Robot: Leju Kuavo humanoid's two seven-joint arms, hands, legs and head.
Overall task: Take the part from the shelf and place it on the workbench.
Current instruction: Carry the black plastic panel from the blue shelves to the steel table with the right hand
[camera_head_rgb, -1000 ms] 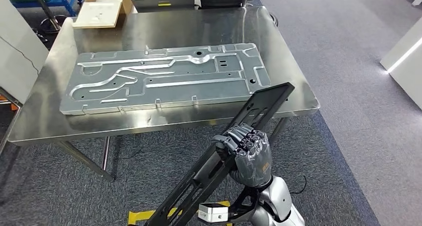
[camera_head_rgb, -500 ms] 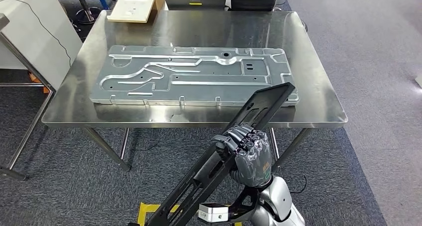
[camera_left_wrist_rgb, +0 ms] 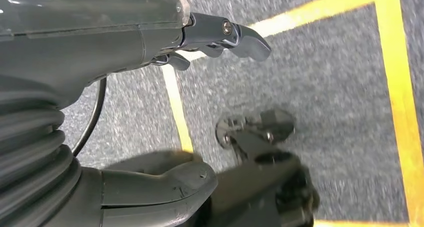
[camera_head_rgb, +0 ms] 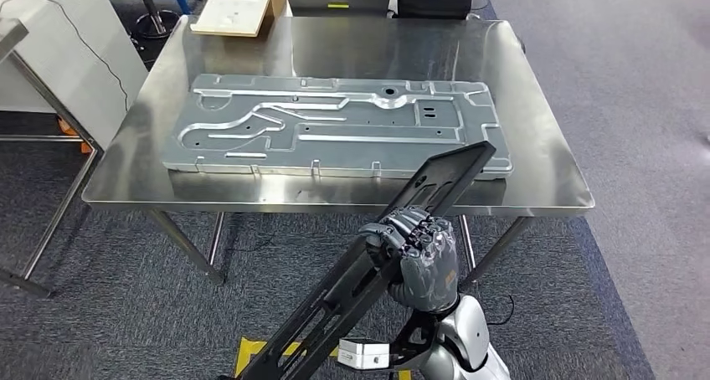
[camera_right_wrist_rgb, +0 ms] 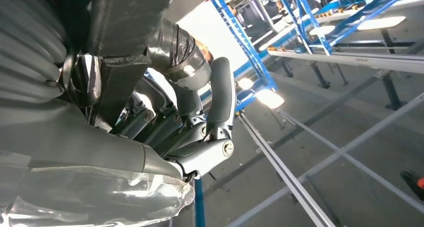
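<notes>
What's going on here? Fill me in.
The robot stands in front of a steel workbench, carrying a long black slotted part. Its right hand grips the part nearer its far end, with that end angled up over the bench's near edge. The part is not yet set down. A large stamped metal panel already lies flat on the bench. The left hand hangs over the carpeted floor, holding nothing.

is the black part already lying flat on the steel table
No, the black part is gripped by the right hand, tilted in the air at the steel table's near edge.
</notes>
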